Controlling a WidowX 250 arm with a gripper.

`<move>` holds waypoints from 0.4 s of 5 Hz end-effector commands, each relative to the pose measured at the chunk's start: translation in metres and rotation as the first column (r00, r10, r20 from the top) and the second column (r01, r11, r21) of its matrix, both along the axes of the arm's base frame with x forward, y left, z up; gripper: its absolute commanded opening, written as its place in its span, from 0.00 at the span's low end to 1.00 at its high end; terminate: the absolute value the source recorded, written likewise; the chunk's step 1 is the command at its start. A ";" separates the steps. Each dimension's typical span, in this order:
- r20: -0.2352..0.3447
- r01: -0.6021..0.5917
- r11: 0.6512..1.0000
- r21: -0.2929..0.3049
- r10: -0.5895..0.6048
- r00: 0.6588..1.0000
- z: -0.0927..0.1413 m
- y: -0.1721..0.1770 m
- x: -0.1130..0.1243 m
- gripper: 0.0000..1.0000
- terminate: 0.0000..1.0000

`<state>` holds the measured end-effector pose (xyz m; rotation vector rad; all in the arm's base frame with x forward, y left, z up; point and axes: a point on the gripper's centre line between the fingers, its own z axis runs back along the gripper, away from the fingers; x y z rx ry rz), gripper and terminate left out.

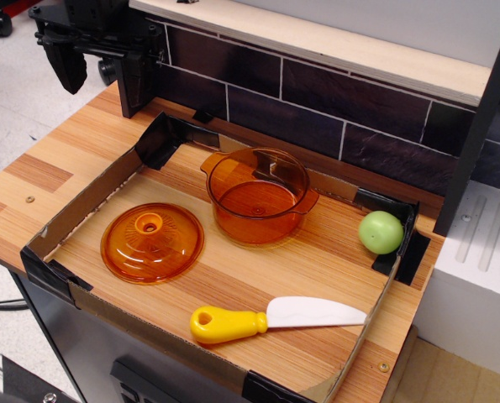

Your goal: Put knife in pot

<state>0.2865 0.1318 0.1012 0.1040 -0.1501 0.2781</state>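
The knife (271, 318) lies flat near the front edge of the tray, with its yellow handle to the left and its white blade pointing right. The transparent orange pot (259, 196) stands upright and empty at the middle back of the tray. My black gripper (101, 80) hangs at the far back left, above the tabletop and outside the tray, well away from both. Its fingers (65, 65) stand apart with nothing between them.
An orange domed lid (152, 242) with a knob lies at the tray's left. A green ball (381, 232) sits in the right back corner. A low cardboard wall (80, 197) rims the tray. A dark tiled wall (334, 109) stands behind, a white block (476, 285) to the right.
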 end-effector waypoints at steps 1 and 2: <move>0.000 0.000 1.000 0.000 0.000 1.000 0.000 0.000 0.000 1.00 0.00; -0.008 0.153 0.987 -0.042 -0.154 0.988 0.010 -0.019 -0.012 1.00 0.00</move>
